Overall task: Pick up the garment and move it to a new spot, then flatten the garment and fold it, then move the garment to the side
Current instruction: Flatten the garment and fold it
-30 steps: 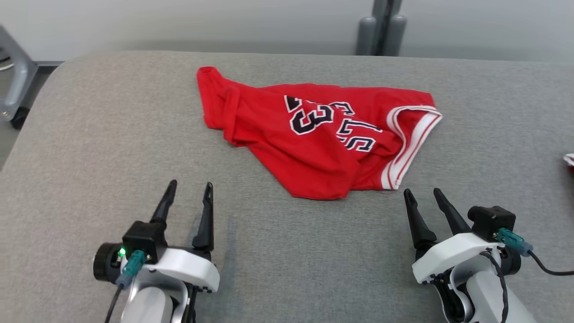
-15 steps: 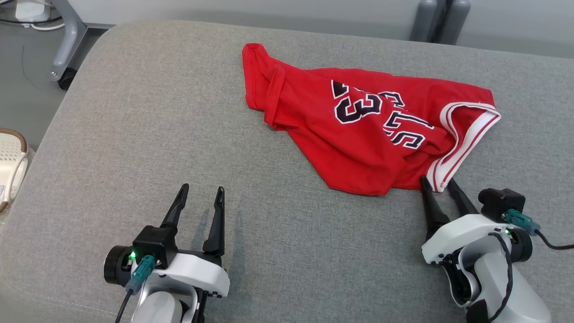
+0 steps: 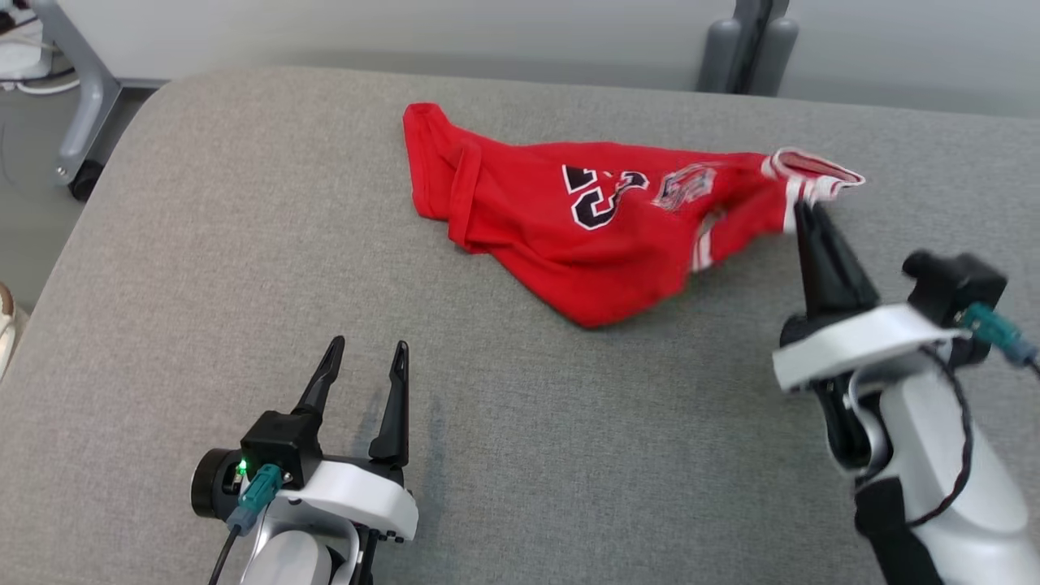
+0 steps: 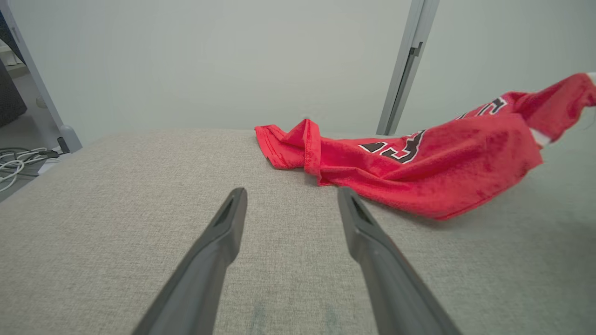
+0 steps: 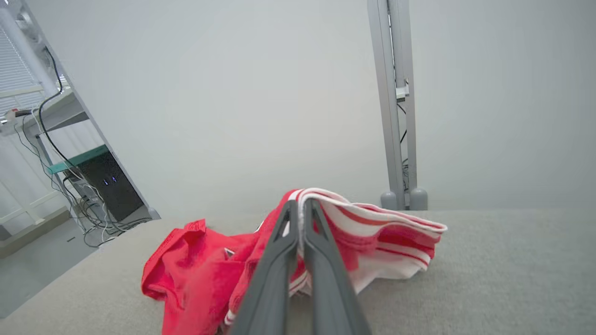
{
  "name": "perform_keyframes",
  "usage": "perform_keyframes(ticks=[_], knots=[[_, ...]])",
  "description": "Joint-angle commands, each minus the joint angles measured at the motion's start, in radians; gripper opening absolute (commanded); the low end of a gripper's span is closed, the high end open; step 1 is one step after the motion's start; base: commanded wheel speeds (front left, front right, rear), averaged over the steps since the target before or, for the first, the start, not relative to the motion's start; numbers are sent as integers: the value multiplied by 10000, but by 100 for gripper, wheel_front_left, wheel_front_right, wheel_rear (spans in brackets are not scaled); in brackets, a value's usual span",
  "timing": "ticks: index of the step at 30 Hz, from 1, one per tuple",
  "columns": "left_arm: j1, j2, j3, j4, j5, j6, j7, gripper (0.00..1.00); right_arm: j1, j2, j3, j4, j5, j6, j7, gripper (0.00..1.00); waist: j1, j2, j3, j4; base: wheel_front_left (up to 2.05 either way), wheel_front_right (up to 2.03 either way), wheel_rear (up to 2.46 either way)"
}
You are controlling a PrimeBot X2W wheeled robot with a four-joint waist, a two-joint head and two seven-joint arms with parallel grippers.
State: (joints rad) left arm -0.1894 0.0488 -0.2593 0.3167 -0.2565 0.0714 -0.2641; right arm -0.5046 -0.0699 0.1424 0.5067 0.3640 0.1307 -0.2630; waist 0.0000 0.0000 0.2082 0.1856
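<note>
A: Surface (image 3: 203, 268) and room?
B: Grey woven padding, rounded far-left corner; pale wall (image 3: 406, 32) behind, grey post (image 3: 747, 45) far right, wheeled frame (image 3: 85, 114) far left.
A: Whereabouts of garment (image 3: 569, 244)?
B: Far centre, red, crumpled; striped hem raised off the padding, pinched in closed right gripper (image 3: 807, 210). Near left, left gripper (image 3: 368, 345) spread, empty.

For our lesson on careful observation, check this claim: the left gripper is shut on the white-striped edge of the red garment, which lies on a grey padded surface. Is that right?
Not quite: the arm is wrong. It is the right gripper that is shut on the white-striped edge of the red garment, on the grey padded surface; the right wrist view shows it. The left gripper stands open, apart from the cloth.
</note>
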Motion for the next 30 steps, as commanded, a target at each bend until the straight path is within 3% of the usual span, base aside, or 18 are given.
perform_keyframes(ticks=[1, 11, 22, 26, 30], knots=[[166, 38, 11, 38, -69, -10, 2, 100, -220, -185, 119, -425, 103, 1, -21, 0, 0, 0, -246, -144, 0, 0, 0], [627, 38, 1, 188, -225, 63, 2, 100, -1258, -765, 1183, -1616, 651, 1, -20, 0, 0, 0, -1092, -420, 0, 0, 0], [954, 38, -57, 110, -251, 64, 3, 100, -1061, -1128, 1230, -2493, 1148, 1, -15, 0, 0, 0, -1127, -768, 0, 0, 0], [659, 35, -210, 142, -233, 12, 3, 100, -809, -1397, 794, -1863, 1084, 1, 141, 0, 0, 0, -742, -797, 0, 0, 0], [335, 36, -424, 133, -261, -61, 3, 100, -625, -1585, 242, -486, 921, 1, 116, 0, 0, 0, -338, -679, 0, 0, 0]])
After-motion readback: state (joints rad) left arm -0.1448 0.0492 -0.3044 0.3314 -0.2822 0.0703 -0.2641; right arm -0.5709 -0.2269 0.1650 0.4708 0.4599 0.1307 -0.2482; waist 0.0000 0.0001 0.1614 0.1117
